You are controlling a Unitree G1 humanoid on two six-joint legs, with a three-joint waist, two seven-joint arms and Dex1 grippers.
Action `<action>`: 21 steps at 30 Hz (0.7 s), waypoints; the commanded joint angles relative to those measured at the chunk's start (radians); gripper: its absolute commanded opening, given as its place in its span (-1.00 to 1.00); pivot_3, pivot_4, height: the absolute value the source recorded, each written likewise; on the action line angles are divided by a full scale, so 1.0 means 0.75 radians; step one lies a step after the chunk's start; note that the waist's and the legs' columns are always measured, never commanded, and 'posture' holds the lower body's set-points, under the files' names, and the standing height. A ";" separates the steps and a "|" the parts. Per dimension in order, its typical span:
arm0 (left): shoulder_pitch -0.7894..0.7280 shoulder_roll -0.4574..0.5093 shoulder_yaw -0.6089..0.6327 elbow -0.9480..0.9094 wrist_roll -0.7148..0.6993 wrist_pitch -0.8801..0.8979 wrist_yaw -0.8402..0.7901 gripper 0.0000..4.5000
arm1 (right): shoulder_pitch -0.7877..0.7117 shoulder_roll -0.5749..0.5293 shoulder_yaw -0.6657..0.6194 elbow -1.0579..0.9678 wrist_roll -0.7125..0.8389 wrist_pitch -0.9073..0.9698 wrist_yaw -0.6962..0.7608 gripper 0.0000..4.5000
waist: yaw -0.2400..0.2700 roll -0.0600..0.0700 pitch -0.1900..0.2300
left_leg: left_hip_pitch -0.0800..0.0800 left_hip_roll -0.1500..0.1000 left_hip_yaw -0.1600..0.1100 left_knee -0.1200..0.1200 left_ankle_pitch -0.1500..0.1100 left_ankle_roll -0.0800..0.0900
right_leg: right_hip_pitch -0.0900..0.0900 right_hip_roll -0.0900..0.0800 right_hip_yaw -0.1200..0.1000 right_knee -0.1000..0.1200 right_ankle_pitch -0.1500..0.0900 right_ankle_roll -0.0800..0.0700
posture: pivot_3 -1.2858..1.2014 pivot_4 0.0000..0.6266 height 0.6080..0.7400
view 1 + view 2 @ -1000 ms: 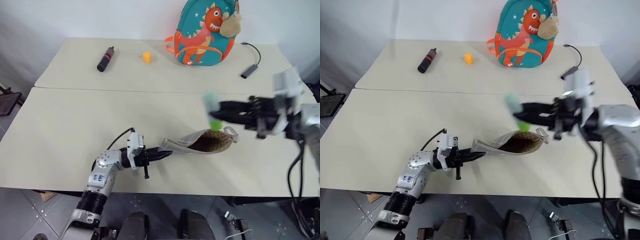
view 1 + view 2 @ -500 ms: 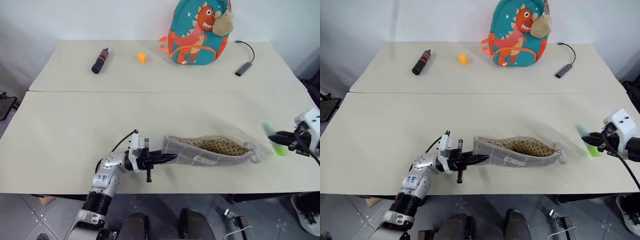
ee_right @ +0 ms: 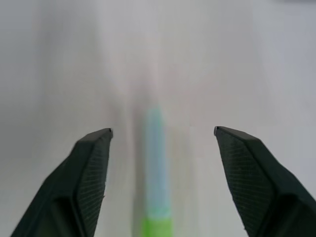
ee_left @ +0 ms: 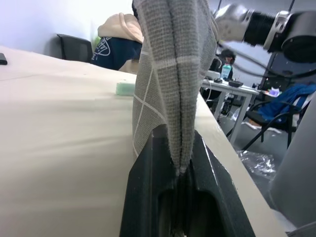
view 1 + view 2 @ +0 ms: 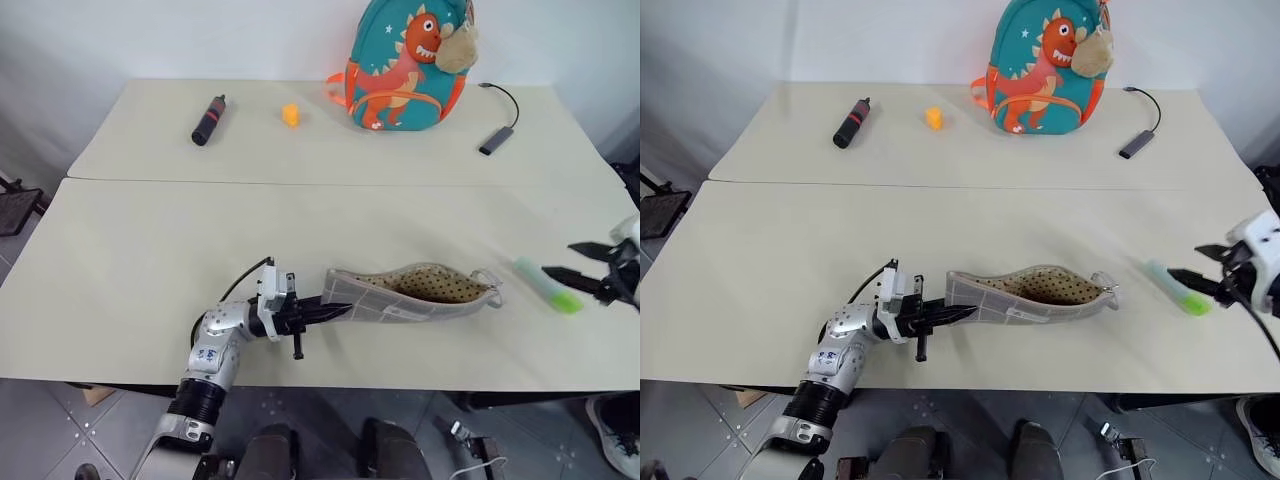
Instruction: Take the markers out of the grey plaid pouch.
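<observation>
Held upright near the front edge of the table (image 5: pixel 120 260): the grey plaid pouch (image 5: pixel 400 298), mouth gaping upward and showing a dotted lining, nothing of its contents distinguishable inside. Pinching the pouch's closed end: the left gripper (image 5: pixel 322 312), fingers (image 4: pixel 148 207) pressed together on a fold of the fabric, seen in the left wrist view as a thin doubled layer rising between them. Resting on the table just beyond the pouch's open end, apart from it: the pale green marker (image 5: pixel 547 285). Hanging just past that marker's outer end: the right gripper (image 5: pixel 1196 281), fingers (image 3: pixel 94 173) spread wide and holding nothing, the marker lying loose between them in the right wrist view.

Judging handling: pouch soft and limp, sagging and folding wherever unsupported, so best anchored at a seam or corner as here, not at mid-panel. Marker light, rigid and smooth-barrelled, likely rolling if nudged; best taken across the middle of the barrel. Dark marker not distinguishable; possibly remaining inside, calling for a reach into the open mouth while the closed end is pinned down.

Standing on the far table: a teal dinosaur backpack (image 5: pixel 405 70), a black-and-red cylinder (image 5: pixel 210 119), a small orange block (image 5: pixel 291 115).
</observation>
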 commanded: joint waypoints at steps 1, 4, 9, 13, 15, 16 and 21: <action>0.005 -0.005 0.013 0.031 0.010 -0.054 -0.006 -1.00 | 0.062 -0.092 -0.149 -0.329 0.195 0.163 0.142 0.45 | -0.001 0.001 0.000 | 0.000 0.000 0.000 0.000 0.000 0.000 | 0.000 0.000 0.000 0.000 0.000 0.000 | 0.03 -0.52 1.00; -0.001 -0.015 0.019 0.050 0.008 -0.082 -0.008 -1.00 | 0.082 -0.161 -0.166 -0.541 0.326 0.337 0.196 0.38 | -0.002 0.000 0.000 | 0.004 0.001 -0.001 0.000 0.000 0.000 | 0.003 0.000 0.001 0.000 0.000 0.000 | 0.03 -0.52 1.00; -0.019 -0.038 0.012 0.100 0.034 -0.178 -0.005 -1.00 | 0.025 -0.194 -0.113 -0.844 0.485 0.452 0.195 -0.24 | 0.000 0.000 0.000 | 0.007 0.001 -0.009 -0.001 -0.001 0.000 | 0.004 -0.001 0.004 0.000 0.000 0.000 | 0.03 -0.52 1.00; -0.039 -0.067 0.004 0.139 0.061 -0.257 0.001 -1.00 | -0.034 -0.136 0.090 -1.017 0.426 0.378 0.131 -0.83 | 0.004 0.001 0.000 | 0.008 0.000 -0.010 -0.001 -0.001 0.000 | 0.004 -0.002 0.004 0.000 0.000 0.000 | 0.03 -0.52 1.00; -0.040 -0.073 -0.009 0.151 0.076 -0.283 -0.011 -1.00 | -0.053 -0.106 0.183 -1.062 0.395 0.369 0.092 -0.99 | 0.008 0.001 0.000 | 0.008 -0.001 -0.010 -0.001 -0.002 0.000 | 0.004 -0.003 0.004 0.000 0.000 0.000 | 0.03 -0.52 1.00; -0.040 -0.081 -0.009 0.151 0.070 -0.280 -0.010 -1.00 | -0.060 -0.083 0.231 -1.083 0.382 0.368 0.067 -0.99 | 0.009 0.001 -0.001 | 0.008 -0.002 -0.010 -0.001 -0.002 0.001 | 0.004 -0.003 0.004 0.001 0.000 0.000 | 0.03 -0.52 1.00; -0.035 -0.085 -0.022 0.146 0.077 -0.308 -0.037 -1.00 | -0.095 -0.026 0.473 -1.151 0.185 0.393 -0.104 -0.99 | 0.011 0.005 -0.003 | 0.008 -0.002 -0.009 -0.001 -0.002 0.001 | 0.004 -0.003 0.004 0.001 0.000 0.000 | 0.03 -0.52 1.00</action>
